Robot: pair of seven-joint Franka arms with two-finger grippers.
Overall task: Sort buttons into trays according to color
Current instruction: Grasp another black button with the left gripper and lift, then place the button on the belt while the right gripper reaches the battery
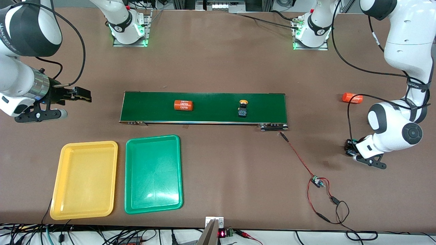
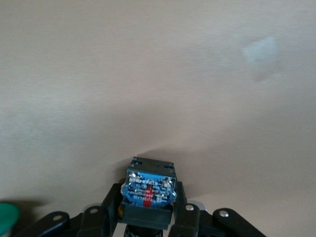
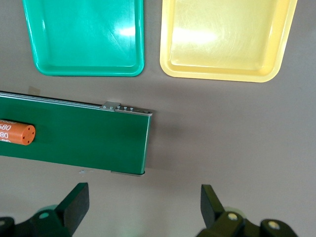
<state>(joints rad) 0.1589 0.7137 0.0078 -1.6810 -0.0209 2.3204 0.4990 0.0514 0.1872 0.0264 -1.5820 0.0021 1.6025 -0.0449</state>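
Front view. The brown tabletop carried a long dark-green conveyor belt at its middle. On the belt stood a yellow-capped button toward the left arm's end, and an orange cylinder with white print lay toward the right arm's end. A second orange cylinder lay on the tabletop off the belt, at the left arm's end. Nearer the front camera than the belt, at the right arm's end, the yellow tray and the green tray lay side by side, close but apart, both holding nothing. A red-and-black wire with a small circuit board trailed from the belt's corner. The left hand was low at the tabletop at the left arm's end, with a small dark object at its fingertips. The right hand hung above the tabletop at the right arm's end, over bare surface beside the belt.

Left wrist view. The left hand was clamped on a button body, its blue terminal face toward the camera; its cap was hidden, so the colour could not be told. A green cap showed at the frame's edge.

Right wrist view. The right hand had its fingers wide apart and held nothing, over the belt's end; the orange cylinder and both trays were in sight.
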